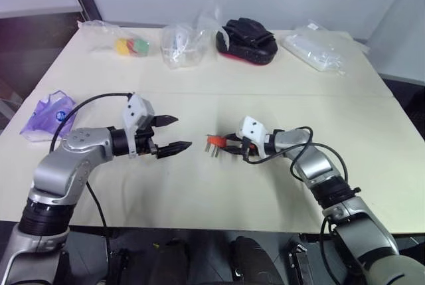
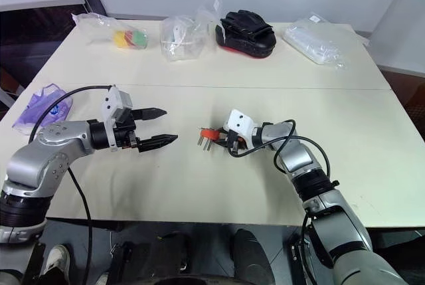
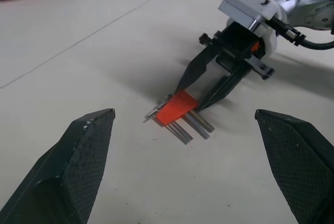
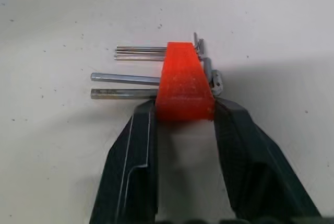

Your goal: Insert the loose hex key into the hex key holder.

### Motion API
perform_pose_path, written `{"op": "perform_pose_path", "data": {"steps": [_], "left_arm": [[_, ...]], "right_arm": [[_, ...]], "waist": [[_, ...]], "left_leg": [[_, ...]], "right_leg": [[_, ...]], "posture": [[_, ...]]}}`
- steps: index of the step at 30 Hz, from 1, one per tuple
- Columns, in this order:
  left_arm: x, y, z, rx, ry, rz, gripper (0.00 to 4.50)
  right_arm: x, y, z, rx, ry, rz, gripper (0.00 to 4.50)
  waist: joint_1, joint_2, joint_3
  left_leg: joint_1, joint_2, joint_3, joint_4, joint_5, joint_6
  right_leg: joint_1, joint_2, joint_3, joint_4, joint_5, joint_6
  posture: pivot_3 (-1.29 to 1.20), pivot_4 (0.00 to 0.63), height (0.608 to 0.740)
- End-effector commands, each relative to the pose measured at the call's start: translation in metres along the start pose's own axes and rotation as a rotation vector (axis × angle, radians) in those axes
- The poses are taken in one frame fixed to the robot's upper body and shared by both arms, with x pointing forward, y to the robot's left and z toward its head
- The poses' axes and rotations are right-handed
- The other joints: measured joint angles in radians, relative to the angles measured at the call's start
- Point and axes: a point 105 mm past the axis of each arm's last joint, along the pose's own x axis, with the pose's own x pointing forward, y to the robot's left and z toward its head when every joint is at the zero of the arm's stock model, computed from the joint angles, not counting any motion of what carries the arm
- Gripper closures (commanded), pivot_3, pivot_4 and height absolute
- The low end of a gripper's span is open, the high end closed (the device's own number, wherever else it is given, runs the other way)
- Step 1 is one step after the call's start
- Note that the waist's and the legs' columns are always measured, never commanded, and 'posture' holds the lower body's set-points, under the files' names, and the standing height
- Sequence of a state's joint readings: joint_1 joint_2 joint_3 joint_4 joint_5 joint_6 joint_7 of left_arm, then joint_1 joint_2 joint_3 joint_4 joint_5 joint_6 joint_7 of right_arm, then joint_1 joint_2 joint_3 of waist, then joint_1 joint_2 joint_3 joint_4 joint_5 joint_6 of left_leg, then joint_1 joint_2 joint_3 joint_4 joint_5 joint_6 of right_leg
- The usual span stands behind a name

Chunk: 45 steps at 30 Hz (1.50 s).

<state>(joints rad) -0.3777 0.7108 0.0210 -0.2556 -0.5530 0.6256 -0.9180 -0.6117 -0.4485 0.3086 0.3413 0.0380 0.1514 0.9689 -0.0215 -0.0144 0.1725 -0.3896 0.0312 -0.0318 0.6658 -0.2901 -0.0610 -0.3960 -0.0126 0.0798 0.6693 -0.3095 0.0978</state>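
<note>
Near the middle of the pale table [image 1: 372, 165], the small orange-red plastic hex key holder [image 1: 214, 141] lies flat with the right gripper [image 4: 182, 110] clamped on one end, apparently steadying it, while the left gripper [image 1: 174, 133] hovers just beside it, fingers wide apart and empty.

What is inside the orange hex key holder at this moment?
The hex key holder, gripped by the right gripper, has several metal hex keys sticking out. Their middle parts inside the block are covered.
</note>
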Motion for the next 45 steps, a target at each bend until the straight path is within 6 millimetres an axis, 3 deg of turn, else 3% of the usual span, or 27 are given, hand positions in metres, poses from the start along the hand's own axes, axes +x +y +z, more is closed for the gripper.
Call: {"op": "perform_pose_path", "data": {"steps": [1, 5, 9, 13, 16, 22, 33, 45], "left_arm": [[-0.004, 0.000, 0.012, 0.050, -0.038, 0.014, 0.00], [-0.002, 0.001, 0.015, 0.036, -0.056, 0.001, 0.00], [0.003, 0.004, 0.030, 0.011, -0.111, -0.036, 0.00], [0.011, 0.007, 0.049, -0.021, -0.170, -0.105, 0.00], [0.021, 0.009, 0.073, -0.070, -0.241, -0.192, 0.00], [0.040, 0.004, 0.097, -0.088, -0.296, -0.333, 0.00], [0.056, -0.008, 0.120, -0.135, -0.365, -0.471, 0.00], [0.061, -0.008, 0.110, -0.133, -0.328, -0.475, 0.00]], "right_arm": [[0.000, 0.002, -0.009, 0.006, 0.033, 0.002, 3.54], [-0.005, -0.011, 0.006, -0.127, -0.010, -0.115, 3.54], [-0.025, -0.027, 0.030, -0.377, -0.032, -0.291, 3.54], [-0.050, -0.025, 0.058, -0.723, -0.038, -0.365, 3.54], [-0.077, -0.024, 0.092, -0.999, -0.082, -0.463, 3.54], [-0.102, -0.023, 0.131, -1.232, -0.133, -0.562, 3.54], [-0.113, -0.010, 0.149, -1.398, -0.214, -0.557, 3.54], [-0.116, -0.005, 0.154, -1.418, -0.247, -0.554, 3.54]], "waist": [[0.000, 0.000, 0.000], [0.000, 0.000, 0.000], [0.006, 0.000, 0.000], [0.005, 0.000, 0.000], [0.005, 0.000, 0.000], [-0.004, 0.000, 0.000], [0.001, 0.000, 0.000], [0.001, 0.000, 0.000]], "left_leg": [[0.000, 0.000, 0.000, 0.000, 0.000, 0.000], [0.000, 0.000, 0.000, 0.000, 0.000, 0.000], [-0.001, 0.000, 0.000, 0.000, 0.000, 0.000], [-0.002, -0.001, 0.000, 0.000, 0.000, 0.000], [-0.002, -0.001, 0.000, 0.000, 0.000, 0.000], [-0.001, -0.001, 0.001, 0.000, 0.000, 0.000], [-0.002, -0.001, 0.001, 0.000, 0.000, 0.000], [-0.002, -0.001, 0.001, 0.001, 0.000, 0.000]], "right_leg": [[0.000, 0.000, 0.000, 0.000, 0.000, 0.000], [0.000, 0.000, 0.000, 0.000, 0.000, 0.000], [-0.001, 0.000, 0.000, 0.000, 0.000, 0.000], [-0.001, -0.001, 0.000, 0.000, 0.000, 0.000], [-0.002, 0.000, 0.000, 0.000, 0.000, 0.000], [-0.002, 0.001, 0.001, 0.000, 0.000, 0.000], [-0.002, 0.001, 0.001, 0.000, 0.000, 0.000], [-0.002, 0.001, 0.001, 0.001, 0.000, 0.000]], "posture": [[0.00, 0.150, 0.740], [0.00, 0.150, 0.740], [0.00, 0.150, 0.740], [0.00, 0.150, 0.740], [0.00, 0.150, 0.740], [0.00, 0.150, 0.740], [0.00, 0.150, 0.740], [0.00, 0.150, 0.740]]}}
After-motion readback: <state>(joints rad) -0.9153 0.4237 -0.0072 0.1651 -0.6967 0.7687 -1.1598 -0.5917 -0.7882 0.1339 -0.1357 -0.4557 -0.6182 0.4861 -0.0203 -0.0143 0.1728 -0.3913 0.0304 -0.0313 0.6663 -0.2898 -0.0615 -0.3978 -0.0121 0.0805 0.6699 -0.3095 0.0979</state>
